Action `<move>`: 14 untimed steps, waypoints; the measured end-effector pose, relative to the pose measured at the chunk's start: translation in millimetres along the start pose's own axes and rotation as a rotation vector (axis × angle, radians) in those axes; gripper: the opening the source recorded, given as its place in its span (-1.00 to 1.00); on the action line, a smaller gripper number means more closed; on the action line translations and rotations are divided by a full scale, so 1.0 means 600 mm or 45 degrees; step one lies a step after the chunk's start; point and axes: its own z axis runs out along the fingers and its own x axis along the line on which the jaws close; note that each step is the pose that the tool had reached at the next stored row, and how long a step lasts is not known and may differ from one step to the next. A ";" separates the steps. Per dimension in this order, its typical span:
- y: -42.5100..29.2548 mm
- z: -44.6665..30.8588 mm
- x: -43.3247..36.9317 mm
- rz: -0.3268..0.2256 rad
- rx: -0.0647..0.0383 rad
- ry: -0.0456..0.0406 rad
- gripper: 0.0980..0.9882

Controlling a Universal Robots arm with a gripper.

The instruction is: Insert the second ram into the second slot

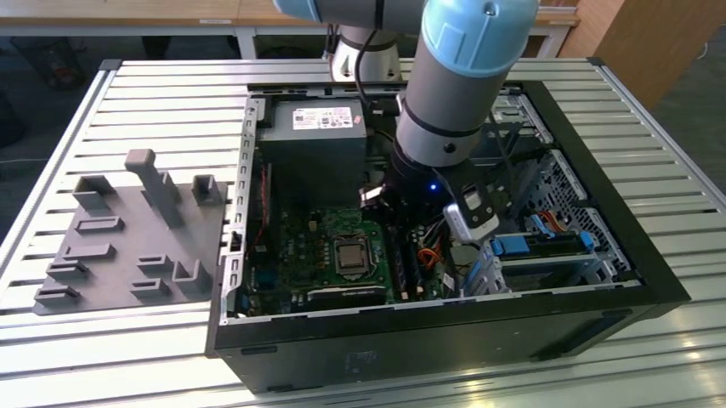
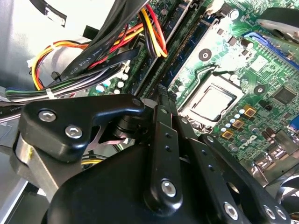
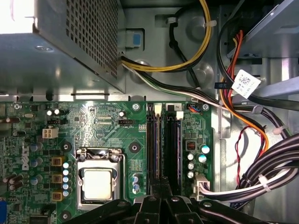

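Slatted table, open computer case, end effector over memory slots, cables beside.

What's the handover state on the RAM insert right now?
Pincer: down inside the PC case, tip at the RAM slots beside the CPU socket. Grip shut.
Second ram: cannot tell whether it is held or seated.
Done: arm is positioned at the slots.
Left: insertion into the second slot is not confirmed.
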 end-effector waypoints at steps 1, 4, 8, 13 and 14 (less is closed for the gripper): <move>0.000 0.001 0.000 0.000 0.000 0.000 -0.98; 0.000 0.004 0.000 0.000 0.001 0.000 -0.98; 0.000 0.011 -0.001 0.000 0.005 0.000 -0.98; 0.000 0.011 0.000 0.000 0.006 0.000 -0.98; 0.000 0.010 0.000 0.000 0.006 0.000 -0.98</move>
